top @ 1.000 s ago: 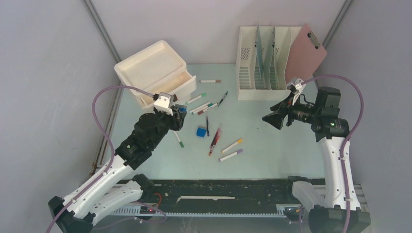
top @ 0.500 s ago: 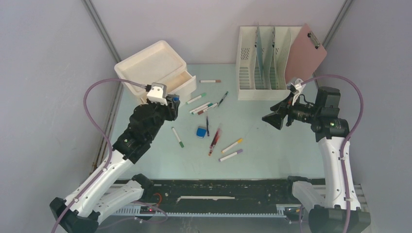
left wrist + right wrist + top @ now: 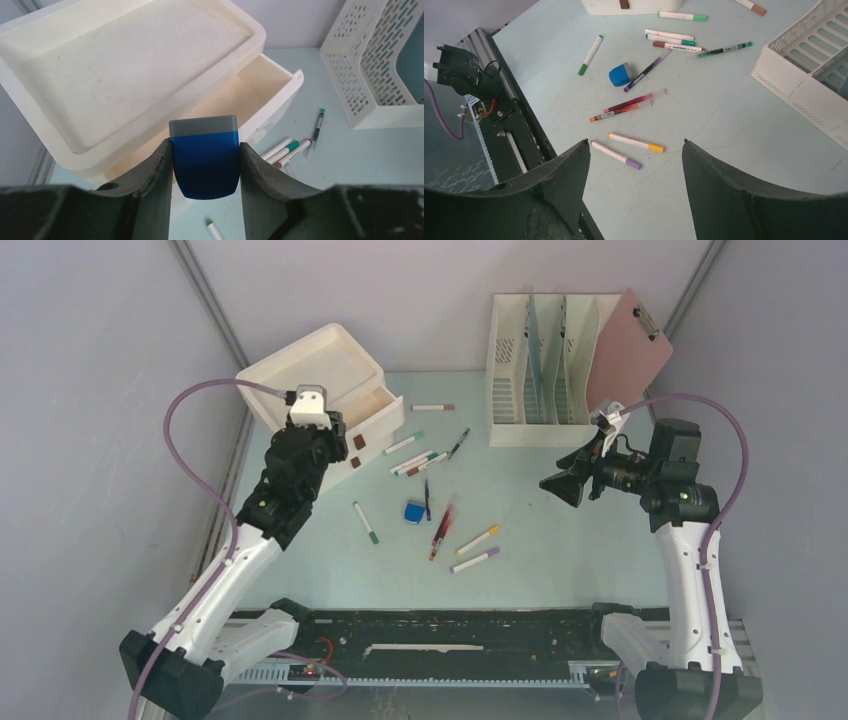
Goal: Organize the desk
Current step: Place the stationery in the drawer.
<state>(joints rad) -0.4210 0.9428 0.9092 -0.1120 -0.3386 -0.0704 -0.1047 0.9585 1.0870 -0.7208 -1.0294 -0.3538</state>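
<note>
Seen from above, hardly begun: slim plastic pens (image 3: 441, 530) and one blue eraser (image 3: 415, 511) lying loose in the middle of the smooth pale mint desk (image 3: 560, 540). In the left wrist view, left gripper (image 3: 205, 150) clamped on a rounded grey-banded eraser (image 3: 204, 170) above the open drawer (image 3: 250, 90) of the glossy cream drawer unit (image 3: 125, 65). In the right wrist view, right gripper (image 3: 634, 165) with jaws apart, empty, above the pens.
</note>
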